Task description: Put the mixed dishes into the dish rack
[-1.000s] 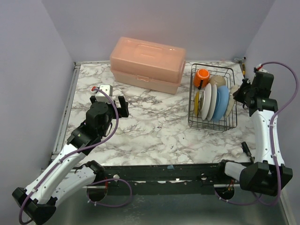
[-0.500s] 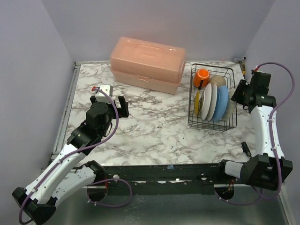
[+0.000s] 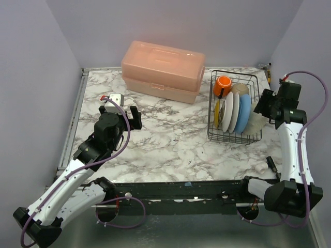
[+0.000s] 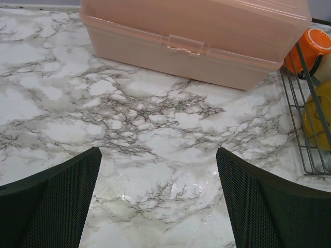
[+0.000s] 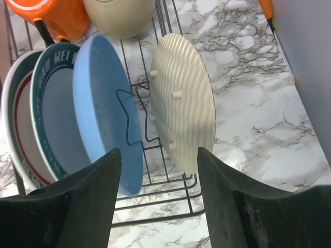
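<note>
The black wire dish rack point(image 3: 234, 140) stands at the right of the table. It holds an orange mug point(image 3: 223, 84), a cream bowl point(image 3: 239, 89), and upright yellow point(image 3: 217, 111), white point(image 3: 230, 111) and blue point(image 3: 244, 112) plates. A cream ribbed plate point(image 3: 255, 122) leans at its right end. My right gripper point(image 3: 262, 106) is open just right of the rack. In the right wrist view the right gripper point(image 5: 158, 153) is above the ribbed plate point(image 5: 183, 121) and blue plate point(image 5: 106, 111), touching neither. My left gripper point(image 3: 135, 118) hangs open over bare marble; the left gripper point(image 4: 158, 155) holds nothing.
A big pink lidded box point(image 3: 163, 71) sits at the back, left of the rack, and the pink box point(image 4: 196, 36) fills the top of the left wrist view. The right wall point(image 5: 310, 62) is to the right of the rack. A small yellow-tipped object point(image 3: 268, 73) lies in the back right corner.
My right gripper has opened and let go of the cream ribbed plate, which now leans in the rack's right end. The gripper drew back slightly. The left arm has not moved.
</note>
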Action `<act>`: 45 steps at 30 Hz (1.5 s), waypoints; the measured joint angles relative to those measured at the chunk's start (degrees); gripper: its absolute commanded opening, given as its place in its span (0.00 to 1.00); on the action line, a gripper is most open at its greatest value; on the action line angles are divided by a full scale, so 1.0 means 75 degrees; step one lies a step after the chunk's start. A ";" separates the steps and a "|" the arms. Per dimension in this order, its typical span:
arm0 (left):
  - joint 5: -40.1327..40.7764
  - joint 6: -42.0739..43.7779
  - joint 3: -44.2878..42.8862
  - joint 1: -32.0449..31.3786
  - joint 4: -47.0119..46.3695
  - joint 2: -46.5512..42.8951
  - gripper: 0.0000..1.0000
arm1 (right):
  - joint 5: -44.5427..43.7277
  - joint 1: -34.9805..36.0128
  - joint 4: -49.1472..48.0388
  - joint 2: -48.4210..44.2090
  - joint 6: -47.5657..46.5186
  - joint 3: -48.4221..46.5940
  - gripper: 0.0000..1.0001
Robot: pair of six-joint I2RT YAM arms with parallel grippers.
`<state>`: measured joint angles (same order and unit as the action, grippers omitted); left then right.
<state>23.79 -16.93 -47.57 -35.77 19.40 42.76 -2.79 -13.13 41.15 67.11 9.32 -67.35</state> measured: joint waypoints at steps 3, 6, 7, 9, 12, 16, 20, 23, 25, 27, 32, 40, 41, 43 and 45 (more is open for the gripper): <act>0.0006 0.0006 0.0000 0.0000 0.0000 -0.0003 0.92 | 0.0000 0.0000 0.0134 -0.0417 0.0032 -0.0006 0.94; 0.0032 0.0038 0.0000 0.0000 -0.0003 -0.0026 0.92 | 0.0070 0.0009 0.0323 -0.0729 0.0087 -0.0152 0.99; 0.0038 0.0047 0.0000 0.0000 -0.0006 -0.0052 0.92 | 0.0184 0.0015 0.0391 -0.0796 0.0105 -0.0245 0.99; 0.0041 0.0052 0.0000 0.0000 -0.0012 -0.0119 0.92 | 0.0481 0.0050 0.0577 -0.0889 0.0154 -0.0530 0.99; 0.0035 0.0035 -0.0128 0.0000 0.0015 -0.0198 0.92 | 0.1093 0.0058 0.0775 -0.1052 0.0224 -0.1090 0.99; -0.0038 -0.0038 -0.0775 0.0000 0.0160 -0.0294 0.93 | 0.2439 0.0058 0.0723 -0.1402 0.0533 -0.1702 0.99; -0.0265 -0.0230 -0.1521 0.0000 0.0440 -0.0755 0.93 | 0.3978 0.0061 0.0224 -0.1824 0.1201 -0.1883 0.99; -0.0493 -0.0376 -0.1985 0.0000 0.0621 -0.1294 0.93 | 0.4677 0.0093 -0.0478 -0.2116 0.1918 -0.1836 0.99; -0.0609 -0.0446 -0.2323 0.0000 0.0790 -0.1711 0.93 | 0.4884 0.0093 -0.1000 -0.2349 0.2331 -0.1705 0.99; -0.0673 -0.0463 -0.2678 0.0000 0.0912 -0.2049 0.93 | 0.4951 0.0093 -0.1448 -0.2623 0.2742 -0.1597 0.99; -0.0688 -0.0446 -0.3433 0.0000 0.1172 -0.2710 0.93 | 0.4870 0.0093 -0.2337 -0.3171 0.3383 -0.1588 0.99; -0.0650 -0.0423 -0.4033 0.0000 0.1577 -0.3246 0.94 | 0.4698 0.0093 -0.3351 -0.3439 0.3928 -0.1221 0.99; -0.0644 -0.0423 -0.4039 0.0000 0.1612 -0.3284 0.95 | 0.4698 0.0093 -0.3413 -0.3427 0.3969 -0.1166 0.99; -0.0609 -0.0423 -0.4042 0.0000 0.1711 -0.3386 0.95 | 0.4698 0.0093 -0.3544 -0.3398 0.4039 -0.1078 0.99; -0.0560 -0.0420 -0.4045 0.0000 0.1772 -0.3427 0.95 | 0.4695 0.0093 -0.3625 -0.3389 0.4089 -0.1014 0.99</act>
<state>19.59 -20.08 -77.91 -35.77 32.69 17.06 32.42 -12.43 13.96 41.69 39.99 -74.96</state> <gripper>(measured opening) 0.944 0.993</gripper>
